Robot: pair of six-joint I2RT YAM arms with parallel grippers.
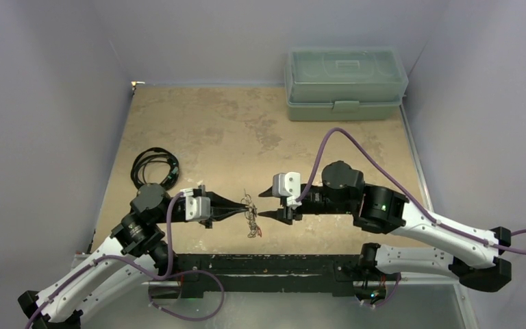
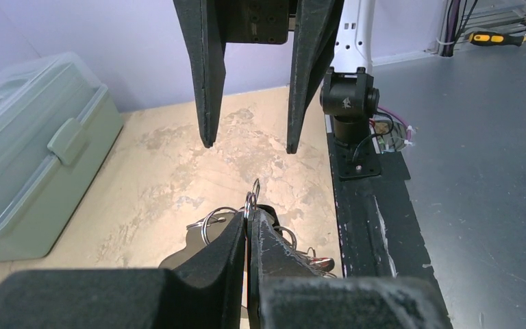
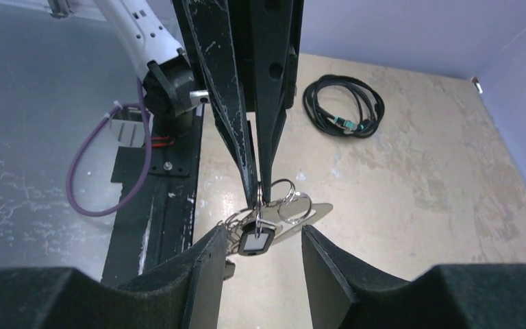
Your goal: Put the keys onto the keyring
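Observation:
My left gripper (image 1: 244, 205) is shut on a thin wire split ring (image 2: 251, 201) at the top of the key bunch (image 1: 251, 221) and holds it well above the table. In the right wrist view its fingertips (image 3: 258, 188) pinch the rings. A dark-headed key with a pale face (image 3: 254, 240) hangs below them. The keyring, a flat silvery plate (image 3: 313, 211), lies behind the rings. A red-headed key (image 2: 320, 262) shows beside my left fingers. The plain silvery key is not clear. My right gripper (image 1: 266, 204) is open and empty, and its jaws face the bunch from the right, apart from it.
A black coiled cable (image 1: 154, 166) lies at the table's left. A green lidded box (image 1: 346, 82) stands at the back right. The black base rail (image 1: 267, 264) runs along the near edge, close below the bunch.

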